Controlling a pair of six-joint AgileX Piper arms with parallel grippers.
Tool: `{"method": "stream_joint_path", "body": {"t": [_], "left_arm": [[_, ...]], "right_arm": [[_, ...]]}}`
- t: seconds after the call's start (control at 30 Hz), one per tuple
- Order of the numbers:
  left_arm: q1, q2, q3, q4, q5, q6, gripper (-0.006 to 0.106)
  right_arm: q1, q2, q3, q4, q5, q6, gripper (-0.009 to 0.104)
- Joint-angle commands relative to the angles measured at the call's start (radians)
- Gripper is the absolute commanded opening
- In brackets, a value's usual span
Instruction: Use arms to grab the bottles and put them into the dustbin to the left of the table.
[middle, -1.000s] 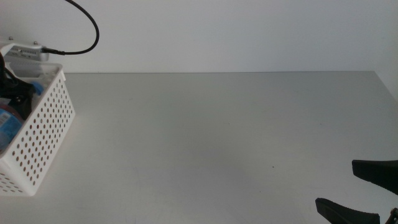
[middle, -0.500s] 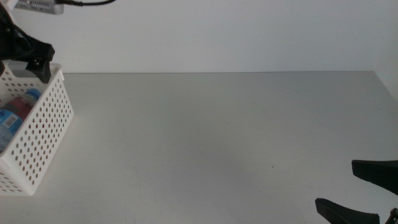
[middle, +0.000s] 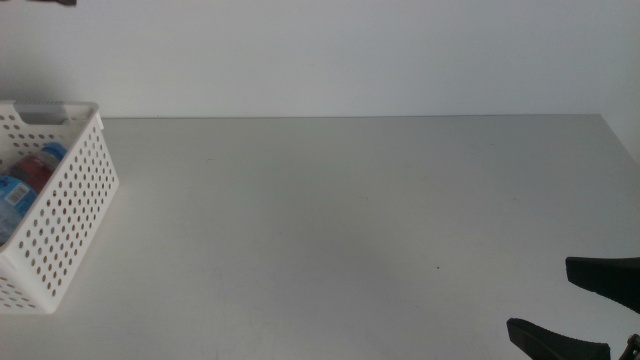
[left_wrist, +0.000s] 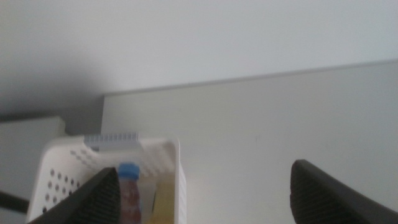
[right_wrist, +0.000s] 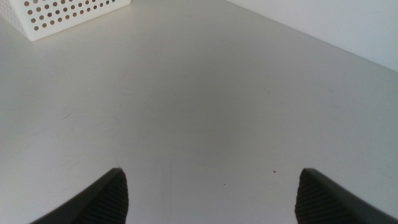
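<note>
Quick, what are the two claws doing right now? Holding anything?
Left gripper: open, holding nothing, high above the dustbin.
Right gripper: open, holding nothing, waiting low over the table.

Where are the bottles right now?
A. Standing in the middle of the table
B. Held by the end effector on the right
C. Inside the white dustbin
C. The blue-capped bottle lies inside the white dustbin at the table's left end, the rest of the tabletop is bare, and the right end effector waits open, holding nothing.
</note>
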Motion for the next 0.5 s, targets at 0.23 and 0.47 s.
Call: {"method": "stream_joint_path", "body": {"t": [0.23, 0.47], "left_arm": [[-0.006, -0.125, -0.031, -0.073, -0.258, -0.011, 0.094], [-0.004, -0.186, -0.024, -0.069, -0.266, -0.011, 0.094]], "right_arm": [[0.003, 0.001, -0.035, -0.009, -0.071, -0.005, 0.07], [0.003, 0.001, -0.035, -0.009, -0.071, -0.005, 0.07]]}}
